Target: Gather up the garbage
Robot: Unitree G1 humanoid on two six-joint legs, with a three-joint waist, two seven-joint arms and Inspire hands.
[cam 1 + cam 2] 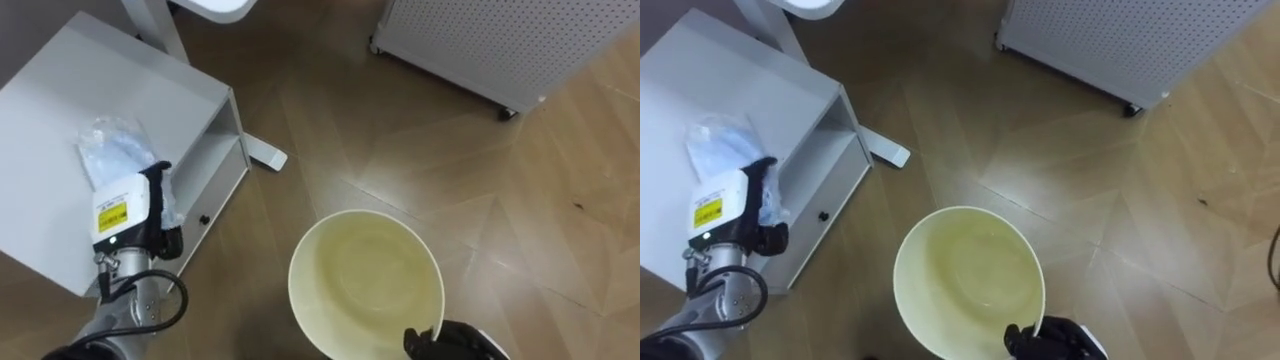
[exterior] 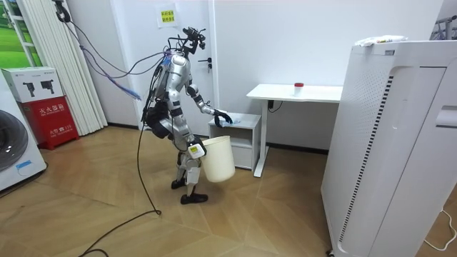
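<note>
Clear plastic, crumpled into a bag (image 1: 108, 148) with a bluish tint, is the garbage you are after. It lies on top of the low white cabinet (image 1: 50, 110), toward the edge above the cabinet's open front. Your left hand (image 1: 160, 205) is stretched out over that top, right against the near side of the bag. You see it from behind, with the fingers lost against the plastic, but they are still spread, not closed on it.

Your right hand (image 1: 445, 343) shows at the lower edge of the eye views. Its dark fingers are hooked over the near rim of the cream bucket (image 1: 330, 250), gripping it. The bucket hangs low at the robot's right side, mouth up, over the wooden floor (image 1: 520, 220) and apart from the cabinet.

In the room view the robot stands leaning slightly forward in front of the cabinet, which is tucked beside the leg of a white desk (image 2: 296, 92). A white perforated panel (image 1: 500, 40) on castors stands beyond the bucket.
</note>
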